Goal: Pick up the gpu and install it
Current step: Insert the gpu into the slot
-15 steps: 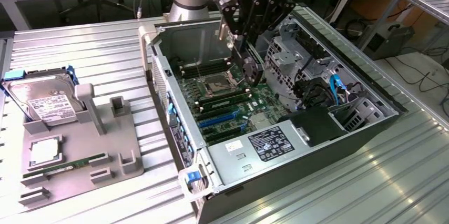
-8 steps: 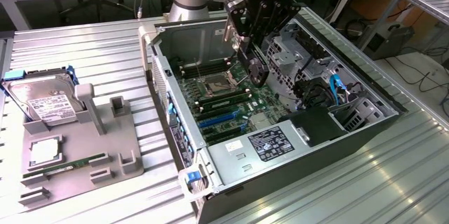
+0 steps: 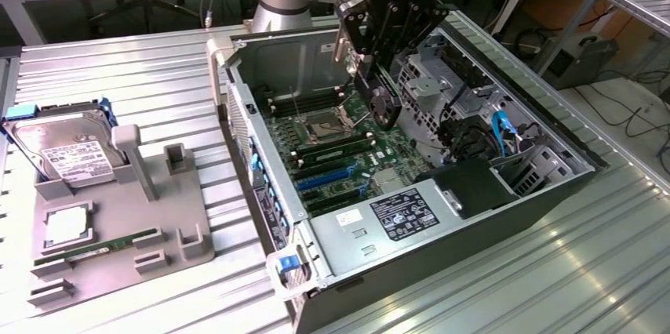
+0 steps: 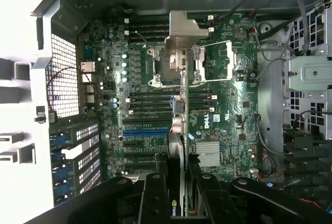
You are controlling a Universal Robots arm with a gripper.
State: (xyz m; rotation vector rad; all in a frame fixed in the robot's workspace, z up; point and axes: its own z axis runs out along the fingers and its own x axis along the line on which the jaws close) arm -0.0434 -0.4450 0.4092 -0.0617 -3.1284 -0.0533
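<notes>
Step in hand, as judged: carrying the gpu over the open case toward its slot. Nearest the wrist cam, the gripper (image 4: pixel 177 199) is clamped on the gpu (image 4: pixel 179 130) — one finger on each flat face, the card's thin edge running out between them. In the exterior view the gripper (image 3: pixel 374 59) sits at upper centre of the frame, above the case (image 3: pixel 278 59), with the gpu (image 3: pixel 381 107) hanging under it. Orientation: the card is on edge, faces approx. vertical. Its long axis reads as running steeply down from the fingers toward the board, with the pale metal bracket (image 4: pixel 182 35) at the upper end. The card is in the air, apart from the motherboard (image 4: pixel 228 125), roughly over the CPU socket (image 4: pixel 215 63) and memory slots. To do the step well: hold clamp force const., allowing no slip or twist in the pads. Travel slowly w/ clearance over the socket frame and cables. The long axis needs to lie parallel to the blue expansion slots (image 4: pixel 145 130) — contact edge facing the board, bracket end toward the rear wall w/ slot openings (image 4: pixel 78 149). Verify alignment along the full slot length before any downward push, since a skewed card is likely to bind. Farthest out, at the exterior view's left, the grey holder (image 3: pixel 115 259) carries the hard drive (image 3: pixel 68 150) and memory stick (image 3: pixel 100 244), well apart from the work.
</notes>
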